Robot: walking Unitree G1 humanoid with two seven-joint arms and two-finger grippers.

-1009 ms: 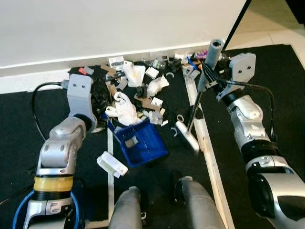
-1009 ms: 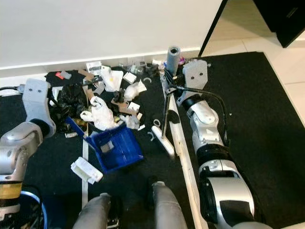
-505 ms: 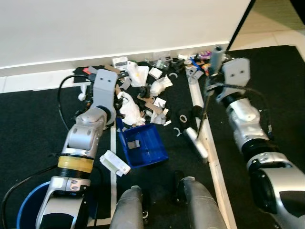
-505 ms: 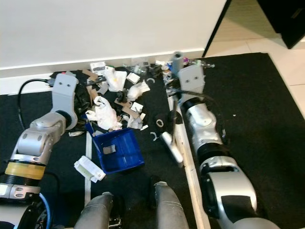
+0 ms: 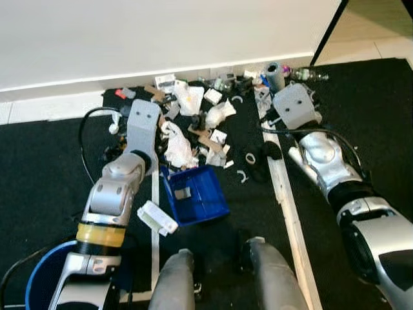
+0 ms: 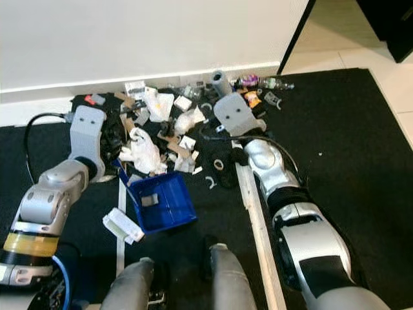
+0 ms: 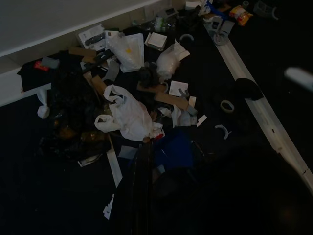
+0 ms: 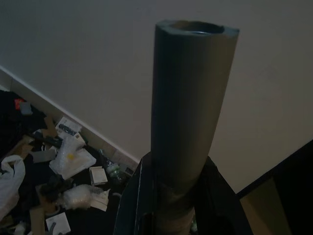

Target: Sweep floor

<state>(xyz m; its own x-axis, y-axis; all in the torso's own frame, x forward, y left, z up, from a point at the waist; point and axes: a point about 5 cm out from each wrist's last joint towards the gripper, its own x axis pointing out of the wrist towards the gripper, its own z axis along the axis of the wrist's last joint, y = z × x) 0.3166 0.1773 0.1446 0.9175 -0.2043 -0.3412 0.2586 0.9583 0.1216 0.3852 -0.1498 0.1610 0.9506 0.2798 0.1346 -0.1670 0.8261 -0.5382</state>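
Right gripper [image 8: 171,196]: clamped round the grey foam-sleeved broom handle [image 8: 188,98] — in the right wrist view the two black fingers sit either side of the tube, which rises between them toward the pale wall.

Handle in the head views: its grey round end [image 5: 273,70] shows just beyond the right arm's wrist block, close to the white skirting board [image 5: 64,87]; the shaft and most of the brush head are hidden behind the arm, so how the head lies on the floor cannot be told.

Litter: a loose scatter of white crumpled plastic bags [image 5: 177,147], paper scraps, cardboard bits and black film on the black floor mat [image 5: 39,168], spread from the skirting down to the blue rectangular plastic dustpan [image 5: 195,196].

The relation that counts: the litter lies to the robot's left of the right gripper, across the white wooden strip [image 5: 289,213] that runs away from the robot — the dustpan sits nearer the robot, between the two arms.

Left gripper [image 7: 142,176]: reaching over the mat beside the white bag, just above the dustpan; too dark to tell whether its fingers are apart or together.

Nearer arm: the left is closest to the pile and pan, but the right holds the broom.

Likely next move: a judgement only — a stroke leftward and toward the robot, pulling litter to the pan.
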